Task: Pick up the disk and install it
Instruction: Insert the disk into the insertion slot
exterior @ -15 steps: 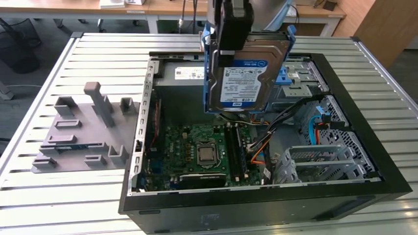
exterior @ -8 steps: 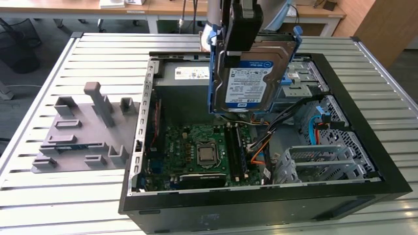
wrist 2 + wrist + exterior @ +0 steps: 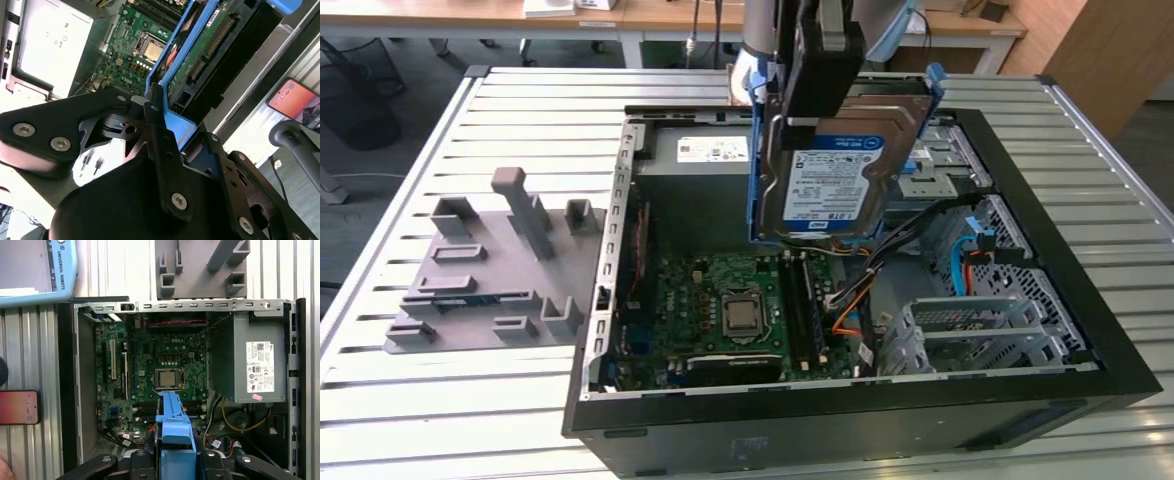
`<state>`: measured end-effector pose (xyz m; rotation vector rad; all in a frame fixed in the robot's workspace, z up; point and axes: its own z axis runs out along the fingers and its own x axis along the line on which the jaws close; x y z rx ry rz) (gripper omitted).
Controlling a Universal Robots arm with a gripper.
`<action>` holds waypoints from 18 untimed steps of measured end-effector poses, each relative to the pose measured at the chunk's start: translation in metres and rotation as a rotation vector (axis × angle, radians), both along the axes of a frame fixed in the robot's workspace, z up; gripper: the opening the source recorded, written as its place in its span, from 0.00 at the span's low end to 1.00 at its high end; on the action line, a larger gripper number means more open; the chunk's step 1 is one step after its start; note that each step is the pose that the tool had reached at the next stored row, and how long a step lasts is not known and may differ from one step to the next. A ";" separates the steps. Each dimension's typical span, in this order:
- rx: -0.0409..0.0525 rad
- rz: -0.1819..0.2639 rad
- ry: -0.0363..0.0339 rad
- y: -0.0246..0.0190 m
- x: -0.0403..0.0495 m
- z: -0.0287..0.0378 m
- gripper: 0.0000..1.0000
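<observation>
With the case lid off, layout big to small: slatted metal table (image 3: 400, 400); open computer case (image 3: 854, 425) lying on it; grey power supply (image 3: 245, 360) in the far corner on the exterior view's left; motherboard (image 3: 734, 310) on the case floor; metal drive cage (image 3: 974, 330) near, on the exterior view's right.

- The disk (image 3: 834, 190) hangs upright over the middle of the case, label toward the exterior camera. Its lower edge is above the motherboard and clear of it. Not in any bay yet.
- The gripper (image 3: 798, 118) has its jaws closed on the top edge of the disk in its blue carrier. One finger (image 3: 156, 145) is flat against the frame in the second wrist view.

Risks, my read:
- The grip is across the drive's thickness, at its top end only. The drive could swing or drop onto the board.
- The loose cables (image 3: 845, 318) sit just below the disk's lower corner. A descent there could snag them.
- Any tilt of the hanging drive could jam the carrier against a bay's rails.

Hard to see:
- The opposite finger is behind the carrier.
- The disk blocks part of the far bays in the exterior view, so I can't tell which slot is free.
- The arm is cut off at the frame top.
- A red phone (image 3: 19, 407) lies on the table beside the case, partly cropped.
</observation>
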<state>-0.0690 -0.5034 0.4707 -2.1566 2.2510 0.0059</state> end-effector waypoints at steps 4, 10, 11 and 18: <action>-0.0004 0.000 0.0001 -0.0095 0.0004 -0.0007 0.36; -0.0004 0.000 0.0001 -0.0230 0.0034 -0.0025 0.36; -0.0003 0.000 0.0000 -0.0235 0.0053 -0.0028 0.36; -0.0014 0.000 0.0002 -0.0256 0.0256 -0.0046 0.36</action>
